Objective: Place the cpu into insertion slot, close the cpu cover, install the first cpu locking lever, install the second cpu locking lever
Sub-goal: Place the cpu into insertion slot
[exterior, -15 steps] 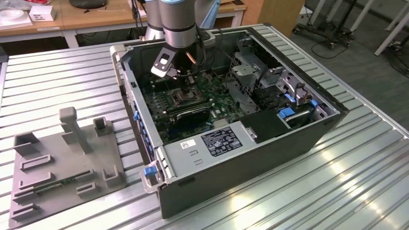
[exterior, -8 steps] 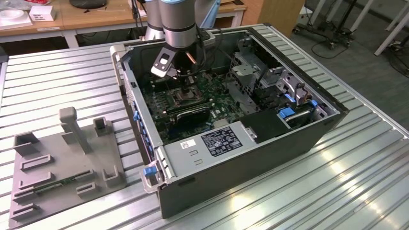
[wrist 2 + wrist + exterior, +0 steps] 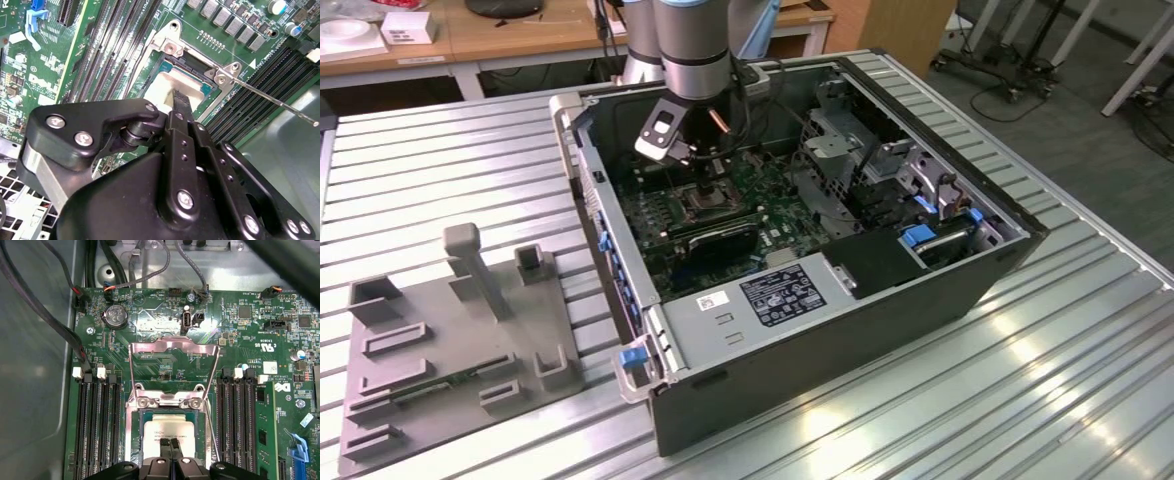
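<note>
The cpu [image 3: 172, 426], a pale silver-tan square, lies flat in the insertion slot [image 3: 141, 430] on the green board. It also appears past the finger in the second wrist view, cpu [image 3: 162, 82]. My gripper [image 3: 169, 446] is shut, its two black fingertips [image 3: 163, 449] pressed together right over the cpu's face. The cpu cover [image 3: 172, 344] is swung up and open beyond the slot, green board showing through its window. Thin wire locking levers [image 3: 131, 371] stand raised on both sides; one lever [image 3: 270, 97] sticks out free. In the exterior view my gripper [image 3: 708, 197] reaches down into the case.
Black memory slots [image 3: 97, 430] flank the socket on both sides. Cables [image 3: 55, 325] run along the case wall. The open computer case [image 3: 854, 300] lies on a ribbed metal table [image 3: 427, 170]; a grey fixture block [image 3: 454, 340] sits at the exterior view's left.
</note>
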Controlling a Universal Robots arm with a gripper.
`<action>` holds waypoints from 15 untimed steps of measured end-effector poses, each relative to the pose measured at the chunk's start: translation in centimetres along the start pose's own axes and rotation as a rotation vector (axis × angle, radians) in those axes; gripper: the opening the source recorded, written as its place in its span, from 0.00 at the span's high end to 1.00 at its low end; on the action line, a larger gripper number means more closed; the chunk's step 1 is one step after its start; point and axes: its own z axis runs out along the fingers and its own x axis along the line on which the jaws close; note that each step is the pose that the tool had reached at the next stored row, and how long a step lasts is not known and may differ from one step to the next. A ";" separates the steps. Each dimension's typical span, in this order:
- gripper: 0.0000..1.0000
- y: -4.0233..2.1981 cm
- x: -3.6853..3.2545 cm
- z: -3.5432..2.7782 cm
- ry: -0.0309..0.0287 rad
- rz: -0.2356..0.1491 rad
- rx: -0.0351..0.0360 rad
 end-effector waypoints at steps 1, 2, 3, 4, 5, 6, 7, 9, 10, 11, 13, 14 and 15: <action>0.90 0.00 0.00 0.00 0.0000 0.000 0.0001; 0.90 0.00 0.00 0.00 0.0001 0.000 0.0002; 0.90 0.00 0.00 0.02 0.0002 0.000 0.0001; 0.90 0.00 0.01 0.09 0.0005 0.000 -0.0001; 0.90 -0.01 0.01 0.16 0.0003 0.000 0.0000; 0.90 -0.02 0.00 0.23 0.0001 0.000 0.0002; 0.90 -0.03 0.00 0.31 0.0001 0.000 0.0002; 0.90 -0.05 0.00 0.45 0.0001 0.000 0.0002; 0.90 -0.06 0.00 0.52 0.0001 0.000 0.0002; 0.90 -0.06 0.00 0.57 0.0000 0.000 0.0002; 0.90 -0.07 0.00 0.61 -0.0002 0.000 0.0004; 0.90 -0.07 0.00 0.62 -0.0001 0.000 0.0003; 0.90 -0.07 0.00 0.63 0.0001 0.000 0.0002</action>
